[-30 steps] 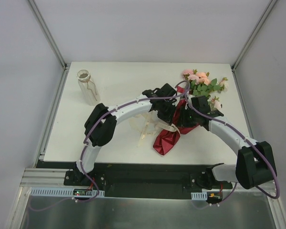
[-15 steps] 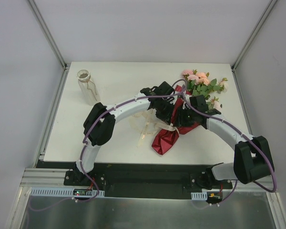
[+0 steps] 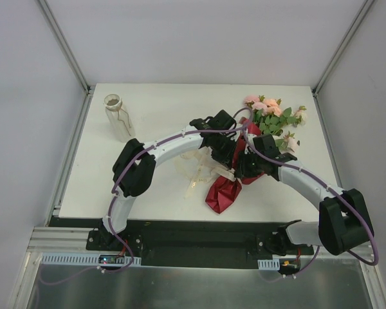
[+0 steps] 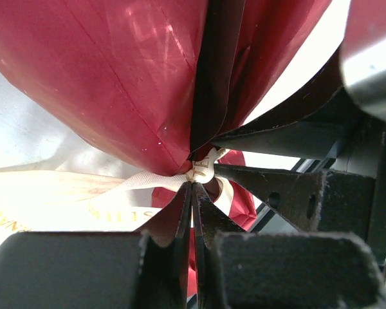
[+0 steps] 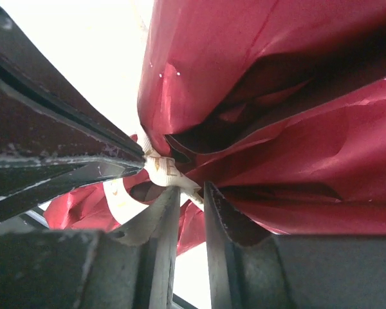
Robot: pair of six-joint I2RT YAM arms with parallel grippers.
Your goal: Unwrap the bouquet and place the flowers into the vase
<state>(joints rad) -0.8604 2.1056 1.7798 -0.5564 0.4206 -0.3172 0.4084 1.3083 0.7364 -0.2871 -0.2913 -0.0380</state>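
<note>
Top view: the bouquet lies on the tabletop toward 3 o'clock, its blooms pointing to 1 o'clock. The vase stands at 10 o'clock.

Left wrist: the left gripper is clenched at the ribbon knot, perhaps nipping it.

Right wrist: the right gripper is slightly parted, with ribbon at its tips.

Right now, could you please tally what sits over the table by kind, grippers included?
Bouquet, wrapped in dark red paper: 1
Vase, clear glass: 1
Grippers, the left gripper and the right gripper: 2
Total: 4
</note>
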